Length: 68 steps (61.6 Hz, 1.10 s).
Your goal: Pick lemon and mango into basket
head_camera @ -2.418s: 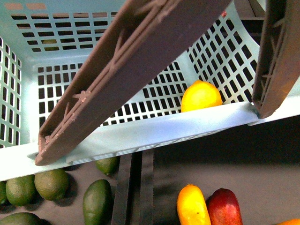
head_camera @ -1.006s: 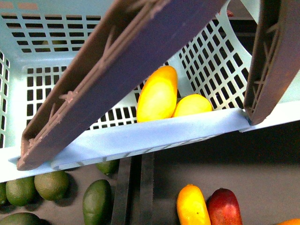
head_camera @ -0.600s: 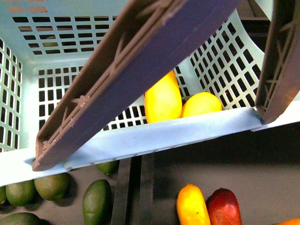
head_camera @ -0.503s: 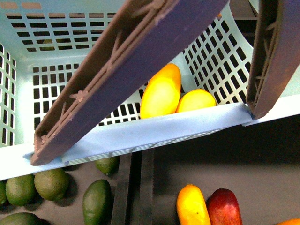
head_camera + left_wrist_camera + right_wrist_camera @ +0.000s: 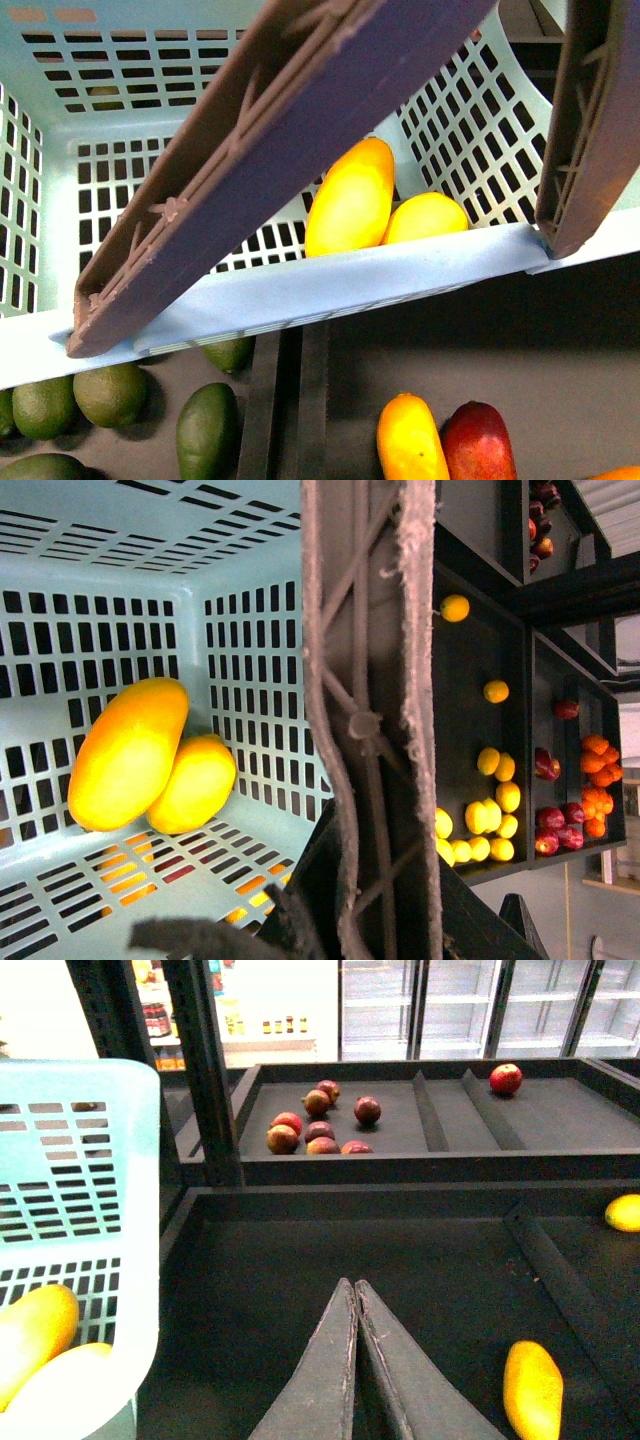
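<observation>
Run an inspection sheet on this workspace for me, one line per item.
Surface: dark shelf tray under the basket.
Job's things: mango and lemon lie touching inside the basket.
Clutter: avocados, a second yellow mango and a red mango on the tray; brown handles cross the front view.
End effectors: right end effector shut and empty over a tray with yellow fruit on it; left not made out.
Cables: nothing seen.
Surroundings: more fruit trays, glass-door fridges behind.
</observation>
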Motion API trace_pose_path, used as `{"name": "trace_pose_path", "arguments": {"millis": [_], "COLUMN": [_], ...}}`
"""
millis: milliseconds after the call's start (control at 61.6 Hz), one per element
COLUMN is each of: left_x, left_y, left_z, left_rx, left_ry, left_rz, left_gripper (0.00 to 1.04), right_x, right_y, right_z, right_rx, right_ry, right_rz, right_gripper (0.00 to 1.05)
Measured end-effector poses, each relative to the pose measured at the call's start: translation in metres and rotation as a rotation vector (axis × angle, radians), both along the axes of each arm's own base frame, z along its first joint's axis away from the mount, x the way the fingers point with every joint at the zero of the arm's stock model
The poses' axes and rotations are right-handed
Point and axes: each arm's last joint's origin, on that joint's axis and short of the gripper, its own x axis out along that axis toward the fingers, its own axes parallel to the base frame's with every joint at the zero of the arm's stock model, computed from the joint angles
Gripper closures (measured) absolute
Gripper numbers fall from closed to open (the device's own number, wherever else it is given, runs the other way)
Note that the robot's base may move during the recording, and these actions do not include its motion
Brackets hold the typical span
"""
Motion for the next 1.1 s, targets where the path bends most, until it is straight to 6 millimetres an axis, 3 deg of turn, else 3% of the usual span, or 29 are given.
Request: {"name": "trace_pose_path", "arguments": {"millis": [941,1103], "left_x": [0.0,0.0], "left_y": [0.0,0.0], "left_z": [0.0,0.0], "left_rx": [0.0,0.001], "left_ry": [0.001,-0.001], "left_rz": [0.003,0.003], "left_gripper": [0.99,0.99], "right_x": [-0.021,-0.021], "right_y": [0.0,0.0], "right_z": [-0.003,-0.003], "right_rx": [0.0,-0.002], "right_ry": [0.006,0.005], "right_rz": [0.0,0.001], "right_gripper": [1.03,0.79]}}
